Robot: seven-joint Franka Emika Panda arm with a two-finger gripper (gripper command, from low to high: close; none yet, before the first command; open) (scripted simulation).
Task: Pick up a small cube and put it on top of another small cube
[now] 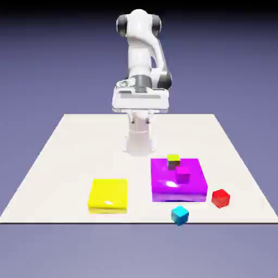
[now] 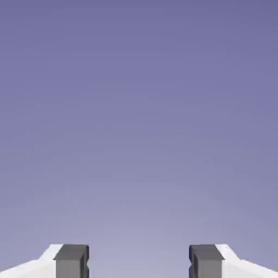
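Glossy cyan cube [image 1: 179, 215] at lower right of the frame, near shiny purple block [image 1: 178, 187], white robot's claw [image 2: 139, 261] spread apart.

Sim robot workspace, lab-type setup, not real rm: rendered look, plain blue-violet backdrop w/ dark top edge in exterior view. White robot arm [image 1: 142, 59] at far side of pale bare-topped desk [image 1: 70, 157], w/ glossy solid-color blocks [image 1: 108, 195] & small cubes [image 1: 179, 215] near front edge.
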